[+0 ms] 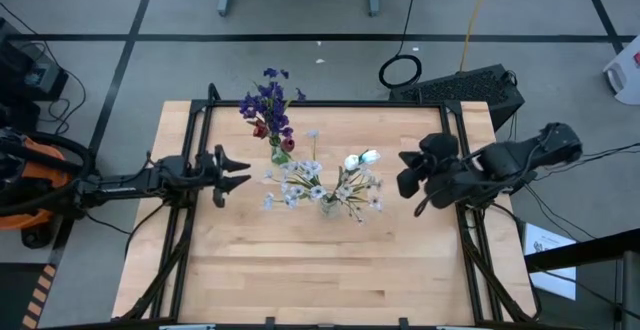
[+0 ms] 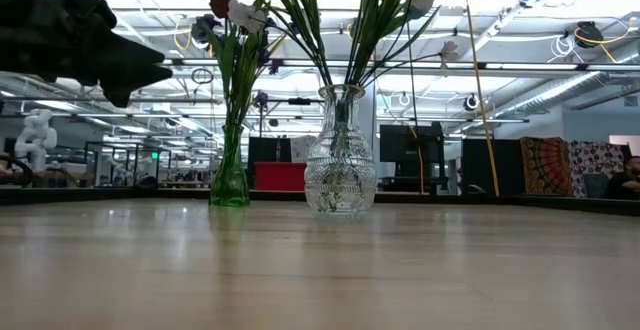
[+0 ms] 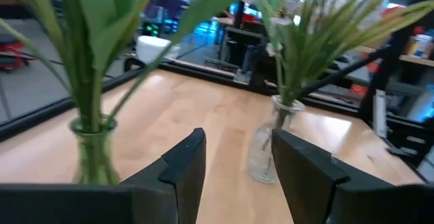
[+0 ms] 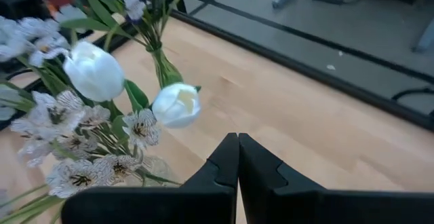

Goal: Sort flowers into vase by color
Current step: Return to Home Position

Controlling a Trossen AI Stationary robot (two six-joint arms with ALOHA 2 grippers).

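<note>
A green glass vase (image 1: 281, 154) stands on the table holding purple clusters (image 1: 265, 96) and dark red buds (image 1: 262, 128). A clear glass vase (image 1: 330, 203) beside it holds white tulip buds (image 1: 360, 159) and pale small-blossom sprays (image 1: 295, 182). Both vases show in the low view, the green vase (image 2: 230, 180) and the clear vase (image 2: 341, 170). My left gripper (image 1: 243, 171) is open and empty, left of the vases, above the table. My right gripper (image 1: 403, 171) is shut and empty, right of the white tulips (image 4: 176, 104).
A black frame rail (image 1: 330, 104) runs along the table's far edge and down its sides. Bare wood (image 1: 330, 270) lies on the near half of the table. Cables and a black box (image 1: 470, 82) lie on the floor beyond the far right corner.
</note>
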